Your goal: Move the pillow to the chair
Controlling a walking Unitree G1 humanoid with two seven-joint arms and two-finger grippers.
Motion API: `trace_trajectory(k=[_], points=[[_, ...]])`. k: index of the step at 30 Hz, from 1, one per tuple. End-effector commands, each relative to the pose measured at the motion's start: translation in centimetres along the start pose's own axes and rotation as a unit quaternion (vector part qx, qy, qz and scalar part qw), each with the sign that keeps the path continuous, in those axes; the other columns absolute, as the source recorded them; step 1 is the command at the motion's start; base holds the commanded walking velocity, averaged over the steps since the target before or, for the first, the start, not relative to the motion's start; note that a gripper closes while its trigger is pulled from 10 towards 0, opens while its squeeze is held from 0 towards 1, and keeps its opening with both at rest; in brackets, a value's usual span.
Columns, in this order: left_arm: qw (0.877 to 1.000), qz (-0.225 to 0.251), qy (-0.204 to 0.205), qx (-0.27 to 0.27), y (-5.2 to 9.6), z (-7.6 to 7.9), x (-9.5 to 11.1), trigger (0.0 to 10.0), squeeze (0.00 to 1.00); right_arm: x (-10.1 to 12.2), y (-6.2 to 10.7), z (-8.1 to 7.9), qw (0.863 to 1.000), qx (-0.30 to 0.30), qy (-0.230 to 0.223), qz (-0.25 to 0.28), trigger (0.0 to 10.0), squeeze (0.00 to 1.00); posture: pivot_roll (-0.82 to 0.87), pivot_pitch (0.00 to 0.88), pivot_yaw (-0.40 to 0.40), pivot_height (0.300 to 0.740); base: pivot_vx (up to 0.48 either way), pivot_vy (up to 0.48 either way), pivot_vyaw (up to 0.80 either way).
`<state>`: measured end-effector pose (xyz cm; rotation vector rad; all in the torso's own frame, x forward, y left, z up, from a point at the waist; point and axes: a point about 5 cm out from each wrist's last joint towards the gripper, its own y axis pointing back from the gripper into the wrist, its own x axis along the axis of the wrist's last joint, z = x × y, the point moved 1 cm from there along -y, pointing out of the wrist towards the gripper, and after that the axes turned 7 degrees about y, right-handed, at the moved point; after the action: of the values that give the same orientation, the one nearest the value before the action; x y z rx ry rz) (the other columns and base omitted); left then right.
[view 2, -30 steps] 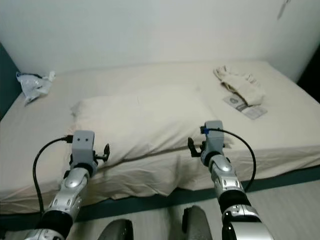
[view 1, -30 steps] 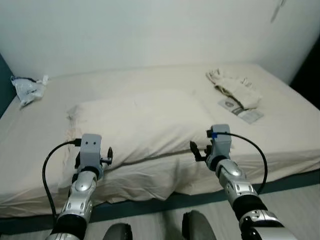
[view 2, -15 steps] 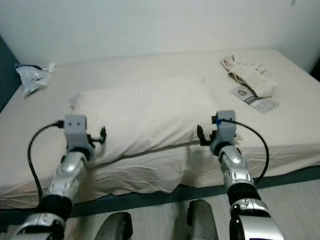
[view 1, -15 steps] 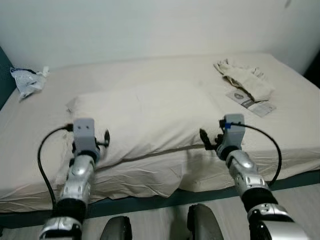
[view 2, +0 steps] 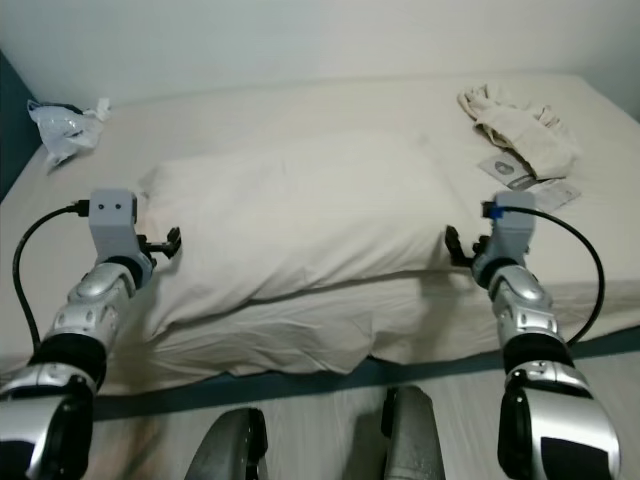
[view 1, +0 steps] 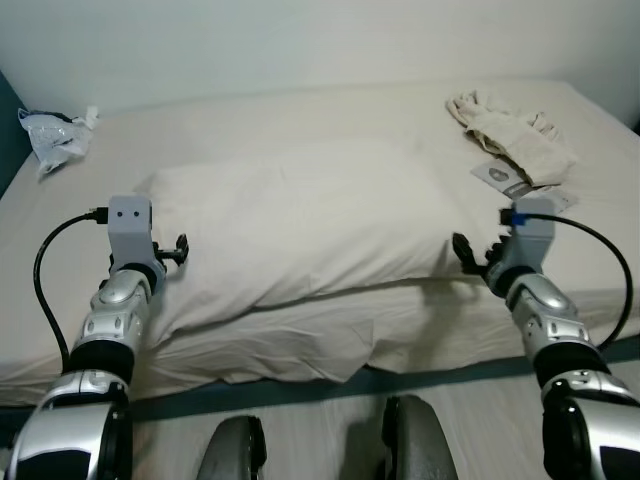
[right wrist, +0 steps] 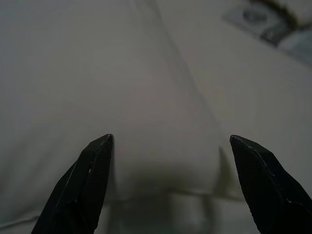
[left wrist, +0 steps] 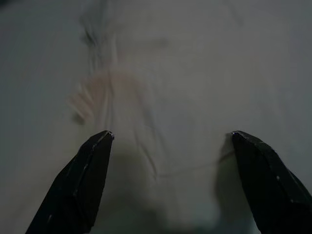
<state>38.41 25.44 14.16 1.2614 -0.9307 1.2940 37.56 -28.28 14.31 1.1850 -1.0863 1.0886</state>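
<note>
Head views: pillow [view 1: 300,225] lies across the near half of the bed [view 1: 300,120], parallel to its front edge. Left gripper [view 1: 178,250] sits at the pillow's left end, right gripper [view 1: 468,255] at its right end, both low by the front edge. Crumpled cloth [view 1: 510,135] and a packet [view 1: 500,176] lie far right, a plastic bag [view 1: 50,150] far left. No chair seen.

Left wrist: fingers [left wrist: 78,185] spread wide, pillow corner with a faint stain between them.

Right wrist: fingers [right wrist: 83,185] spread wide, pillow end between them.

Risk: soft pillow could sag or slip if only the thin cover gets pinched; the sheet underneath may get caught too.

Versus a second ago: both arms have spread outward from above the pillow's front to its two ends; camera has shifted closer.
</note>
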Motion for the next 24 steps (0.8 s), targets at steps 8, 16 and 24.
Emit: trace_trajectory(k=[8, 16, 24], points=[[0.980, -0.063, 0.186, 0.017, 0.1, -2.2, -0.9, 10.0, 1.00, 1.0, 0.3, 2.9, 0.990, -0.041, -0.131, 0.013, 10.0, 1.00, 0.04, 0.311, 0.058, 0.586, 0.000, 0.000, 0.00], [0.930, -0.171, 0.305, -0.112, 0.9, 3.5, -5.6, 10.0, 0.00, 1.5, 0.2, 2.9, 0.982, -0.029, -0.184, 0.026, 10.0, 1.00, 0.02, 0.317, 0.048, 0.586, 0.000, 0.000, 0.00], [0.926, -0.166, 0.318, -0.113, 1.7, 7.6, -8.4, 10.0, 0.00, 1.6, -0.2, 1.3, 0.982, 0.011, -0.185, 0.033, 10.0, 1.00, 0.00, 0.308, 0.050, 0.586, 0.000, 0.000, 0.00]])
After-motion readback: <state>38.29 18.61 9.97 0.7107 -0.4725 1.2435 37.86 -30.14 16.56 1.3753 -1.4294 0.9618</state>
